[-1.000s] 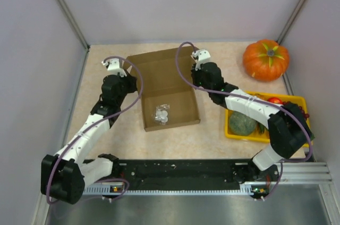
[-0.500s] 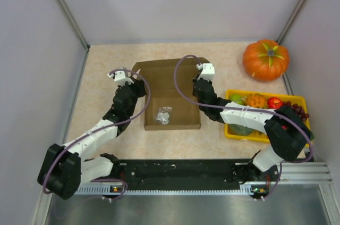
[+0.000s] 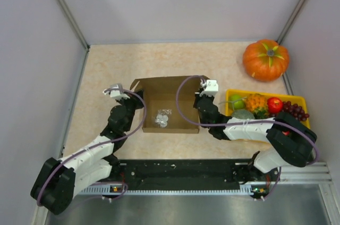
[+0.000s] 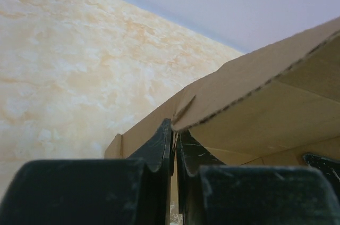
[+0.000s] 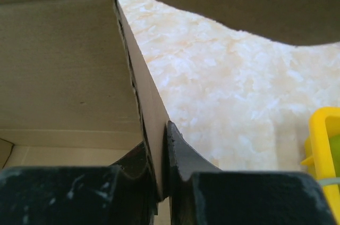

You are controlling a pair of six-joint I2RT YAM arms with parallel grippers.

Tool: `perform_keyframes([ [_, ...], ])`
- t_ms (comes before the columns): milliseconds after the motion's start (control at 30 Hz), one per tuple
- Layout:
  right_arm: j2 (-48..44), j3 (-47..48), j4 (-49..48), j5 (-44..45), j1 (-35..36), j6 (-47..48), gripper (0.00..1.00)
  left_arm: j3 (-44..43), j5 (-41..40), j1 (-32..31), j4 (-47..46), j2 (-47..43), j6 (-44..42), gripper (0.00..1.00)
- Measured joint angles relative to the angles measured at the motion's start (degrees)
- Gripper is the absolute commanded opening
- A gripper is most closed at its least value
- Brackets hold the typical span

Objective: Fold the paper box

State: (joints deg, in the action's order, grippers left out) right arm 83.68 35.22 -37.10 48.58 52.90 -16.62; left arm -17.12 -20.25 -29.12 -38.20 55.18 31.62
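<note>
The paper box [image 3: 167, 105] is brown cardboard with its tray open upward at the middle of the table. Its lid flap stands up along the far side. A small silvery packet [image 3: 162, 118] lies inside. My left gripper [image 3: 136, 97] is at the box's left wall; in the left wrist view that gripper [image 4: 175, 137] is shut on a thin cardboard edge of the box [image 4: 265, 118]. My right gripper [image 3: 199, 97] is at the right wall. Seen from the right wrist, it [image 5: 161, 148] is shut on that wall of the box [image 5: 64, 65], one finger on each side.
An orange pumpkin [image 3: 265, 59] sits at the far right corner. A yellow tray [image 3: 289, 96] of fruit and vegetables lies right of the box, close to my right arm, and its rim [image 5: 319, 145] shows in the right wrist view. Enclosure walls stand on three sides.
Both grippers have drawn back toward the near edge, bringing the lid with them. The lid flap, which was already raised but leaned further back, now stands up.
</note>
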Motion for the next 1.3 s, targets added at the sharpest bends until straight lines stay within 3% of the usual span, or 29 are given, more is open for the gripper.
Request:
perform_keyframes([
  [167,-0.4,-2.0,-1.8,2.1,2.7,-0.1,0.21,4.9,0.5,-0.2,-3.4,-3.0,0.8,0.03],
  [200,-0.4,-2.5,-2.1,2.2,3.1,-0.4,0.2,5.5,0.4,-0.2,-3.9,-3.4,0.9,0.02],
  [233,-0.4,-3.1,-2.0,2.4,3.6,-0.9,0.06,6.1,0.2,-0.2,-4.3,-3.7,1.2,0.02],
  [300,-0.4,-4.9,-1.9,2.5,4.3,-1.8,0.0,6.8,0.0,-0.2,-5.3,-3.7,1.7,0.02],
  [533,-0.2,-5.1,1.7,5.8,6.0,-8.8,0.0,7.4,0.7,-0.7,-6.8,-3.2,3.2,0.01],
  [733,0.9,3.7,16.6,9.2,6.6,-16.3,0.0,7.0,-0.7,-0.7,-6.7,-2.7,3.8,0.0],
  [867,3.2,1.5,13.9,10.8,7.1,-17.0,0.01,7.0,-0.4,-1.2,-7.1,-2.0,4.3,0.0],
  [967,3.0,-1.9,8.7,11.0,7.5,-17.2,0.18,7.1,-0.5,-1.3,-7.7,-1.5,4.3,0.0],
  [1000,2.6,-2.8,8.3,10.7,7.6,-17.3,0.4,7.1,-0.6,-1.3,-8.0,-1.2,4.3,0.0],
  [1067,1.6,-4.7,9.7,8.5,7.6,-18.1,0.59,7.1,-0.9,-1.3,-8.6,-0.5,4.3,0.0],
  [1100,0.6,-5.8,13.0,7.1,7.7,-18.3,0.77,7.1,-1.4,-1.3,-9.0,-0.1,4.3,0.0],
  [1200,-5.7,-7.6,23.5,2.5,8.2,-20.0,0.87,7.2,-2.3,-1.3,-9.7,0.7,4.2,0.0],
  [1300,-16.9,-7.8,35.4,-3.7,11.8,-21.6,0.87,7.4,-3.0,-1.4,-9.9,1.0,3.7,0.0],
])
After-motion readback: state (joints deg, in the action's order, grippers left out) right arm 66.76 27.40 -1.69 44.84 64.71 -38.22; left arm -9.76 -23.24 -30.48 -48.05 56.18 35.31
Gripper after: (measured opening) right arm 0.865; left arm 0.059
